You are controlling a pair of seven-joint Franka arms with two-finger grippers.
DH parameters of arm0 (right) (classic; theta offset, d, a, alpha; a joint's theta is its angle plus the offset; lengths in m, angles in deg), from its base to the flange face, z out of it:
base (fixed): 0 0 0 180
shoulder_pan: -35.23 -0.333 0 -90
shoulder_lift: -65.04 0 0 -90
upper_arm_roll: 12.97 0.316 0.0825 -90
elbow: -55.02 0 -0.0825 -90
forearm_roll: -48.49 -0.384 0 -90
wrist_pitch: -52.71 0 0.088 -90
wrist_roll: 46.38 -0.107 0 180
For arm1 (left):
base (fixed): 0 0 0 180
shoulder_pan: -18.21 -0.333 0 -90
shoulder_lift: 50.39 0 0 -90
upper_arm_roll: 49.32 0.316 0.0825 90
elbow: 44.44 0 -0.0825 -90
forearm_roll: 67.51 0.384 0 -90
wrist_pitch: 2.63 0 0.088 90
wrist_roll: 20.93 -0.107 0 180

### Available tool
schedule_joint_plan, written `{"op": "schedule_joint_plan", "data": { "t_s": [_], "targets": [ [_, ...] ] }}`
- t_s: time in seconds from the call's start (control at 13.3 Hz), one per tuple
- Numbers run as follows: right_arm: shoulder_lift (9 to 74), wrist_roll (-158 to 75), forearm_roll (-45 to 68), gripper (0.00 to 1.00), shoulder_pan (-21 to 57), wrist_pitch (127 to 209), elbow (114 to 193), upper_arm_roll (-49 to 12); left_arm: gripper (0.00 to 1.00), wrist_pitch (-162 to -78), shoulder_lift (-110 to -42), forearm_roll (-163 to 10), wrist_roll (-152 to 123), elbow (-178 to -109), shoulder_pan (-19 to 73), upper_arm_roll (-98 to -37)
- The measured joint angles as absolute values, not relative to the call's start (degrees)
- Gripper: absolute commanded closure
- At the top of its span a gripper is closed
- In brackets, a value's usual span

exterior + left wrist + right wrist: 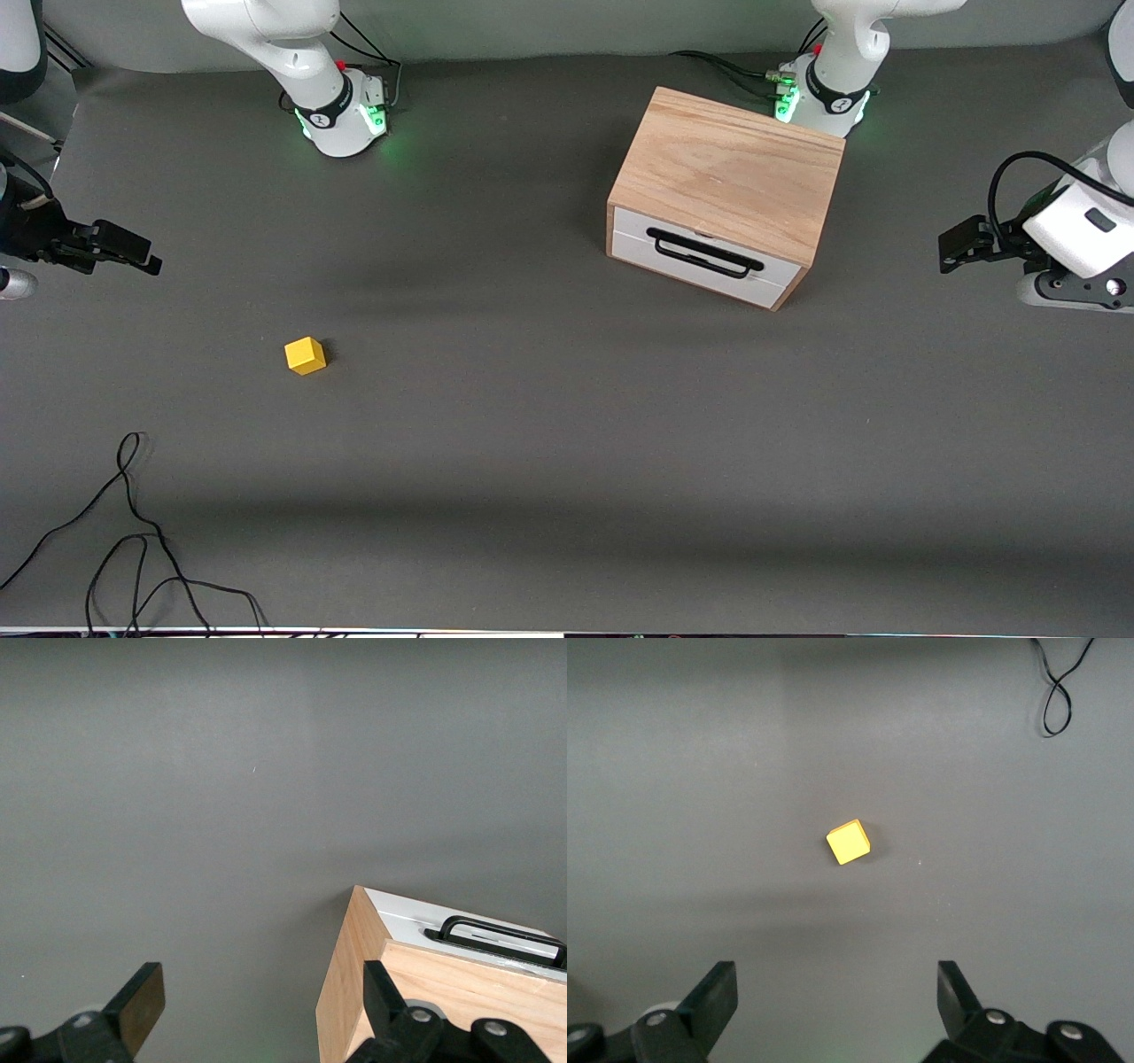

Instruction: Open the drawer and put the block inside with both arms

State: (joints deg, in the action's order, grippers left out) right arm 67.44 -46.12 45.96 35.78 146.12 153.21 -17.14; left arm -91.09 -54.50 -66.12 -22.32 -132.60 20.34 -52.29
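Note:
The small yellow block (305, 355) (849, 842) lies on the grey table toward the right arm's end. The light-wood cabinet (731, 168) (354, 992) stands in front of the left arm's base, its white drawer (700, 257) shut, the black bar handle (704, 252) (500, 935) facing the front camera. My right gripper (133, 252) (837, 997) hangs open over the table's edge at the right arm's end, empty, apart from the block. My left gripper (957, 244) (264, 997) hangs open and empty beside the cabinet at the left arm's end.
A loose black cable (133, 532) (1059, 691) curls on the table near the front edge at the right arm's end. The two arm bases (341, 115) (819, 93) glow green along the table's edge farthest from the front camera.

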Motion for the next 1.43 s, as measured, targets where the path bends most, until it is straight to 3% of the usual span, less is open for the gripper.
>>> {"op": "schedule_joint_plan", "data": {
  "t_s": [1.05,1.43],
  "targets": [
    [65.3,-46.1,46.0,0.00,35.3,146.0,152.3,-15.9,0.00,-91.1,-54.5,-66.2,-22.3,-132.6,20.4,-52.5],
    [64.6,-46.1,46.0,0.00,35.1,146.2,152.3,-15.6,0.00,-91.0,-54.5,-66.5,-16.9,-132.5,23.0,-56.3]
  ]
}}
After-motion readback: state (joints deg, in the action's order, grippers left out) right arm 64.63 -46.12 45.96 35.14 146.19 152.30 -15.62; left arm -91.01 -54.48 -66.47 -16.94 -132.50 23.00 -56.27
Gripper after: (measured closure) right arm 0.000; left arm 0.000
